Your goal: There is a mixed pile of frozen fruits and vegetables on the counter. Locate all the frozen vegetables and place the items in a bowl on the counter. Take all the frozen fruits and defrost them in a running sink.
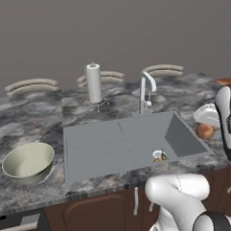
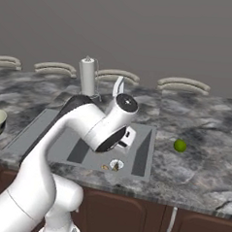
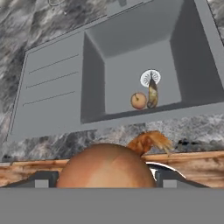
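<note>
The gripper point(image 3: 106, 180) was clamped around the reddish-brown oval lump point(image 3: 105, 164). In the hand view its dark fingertips point(image 3: 41, 179) pressed in on either side of the lump, which bulged up between them. In the left base view the same lump point(image 1: 205, 130) hung just under the white hand, off the right end of the sink point(image 1: 95, 152). Down in the basin an orange-brown lump point(image 3: 138, 100) lay beside a long yellow-brown piece point(image 3: 152, 94), the two touching or nearly so, and the long piece reached onto the round drain point(image 3: 150, 78). The lime-green ball point(image 2: 180, 145) sat alone on the dark marbled counter point(image 2: 197, 171), to the right of the sink and well apart from everything else. The pale cream-green bowl point(image 1: 27, 162) stood upright at the far left of the counter, beyond the ribbed drainboard, and the curved chrome tap point(image 1: 146, 92) rose behind the basin.
</note>
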